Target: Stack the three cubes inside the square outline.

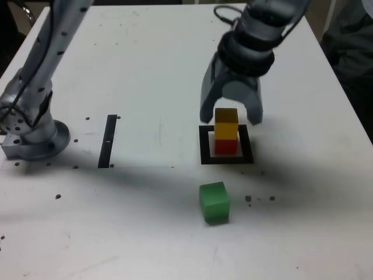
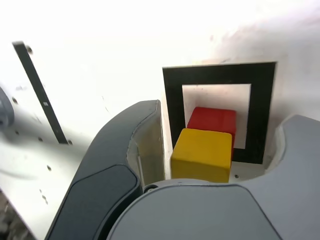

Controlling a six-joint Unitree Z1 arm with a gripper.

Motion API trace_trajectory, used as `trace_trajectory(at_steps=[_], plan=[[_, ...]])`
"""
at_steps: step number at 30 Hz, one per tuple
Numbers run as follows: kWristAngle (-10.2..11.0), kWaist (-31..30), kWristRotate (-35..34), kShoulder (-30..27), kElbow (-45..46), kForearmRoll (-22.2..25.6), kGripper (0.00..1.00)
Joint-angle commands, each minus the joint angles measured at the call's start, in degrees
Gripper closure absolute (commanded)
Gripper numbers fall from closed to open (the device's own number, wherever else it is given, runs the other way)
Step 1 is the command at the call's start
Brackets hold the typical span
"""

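Nearest in the exterior view, the small matte green cube (image 1: pixel 214 202) sits alone on the white table (image 1: pixel 145 52), apart from the thick black square outline with a white centre (image 1: pixel 204 146) behind it. Inside that outline the matte red cube (image 1: pixel 226 146) rests with the matte yellow cube (image 1: pixel 226 123) stacked on it, slightly offset in the wrist view. Just behind, the grey gripper (image 1: pixel 231 114) straddles the yellow cube, jaws spread wide and clear of it, holding nothing.

silver-grey arm (image 1: pixel 46 64), black cable, dark grey curved claw (image 1: pixel 231 116).
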Motion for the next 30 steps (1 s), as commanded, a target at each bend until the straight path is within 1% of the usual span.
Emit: trace_trajectory(at_steps=[1,5,9,13,16,21,23,27,30], plan=[[1.04,-0.75,-0.09,-1.59,-0.22,0.27,0.00],[2.86,-2.59,0.30,-3.61,-0.42,0.49,0.00],[4.19,-5.03,0.87,-6.19,-0.27,1.63,0.00],[4.56,-7.81,0.84,-9.18,0.23,2.59,0.00],[3.46,-10.00,0.72,-10.43,0.38,2.88,0.01],[0.12,-14.15,-0.15,-10.32,0.46,2.83,0.01],[-0.52,-15.94,-1.97,-10.12,0.27,2.72,0.01],[-1.31,-19.51,-7.97,-9.49,0.05,2.53,0.01],[-2.43,-21.51,-11.46,-8.20,0.13,2.31,0.01]])
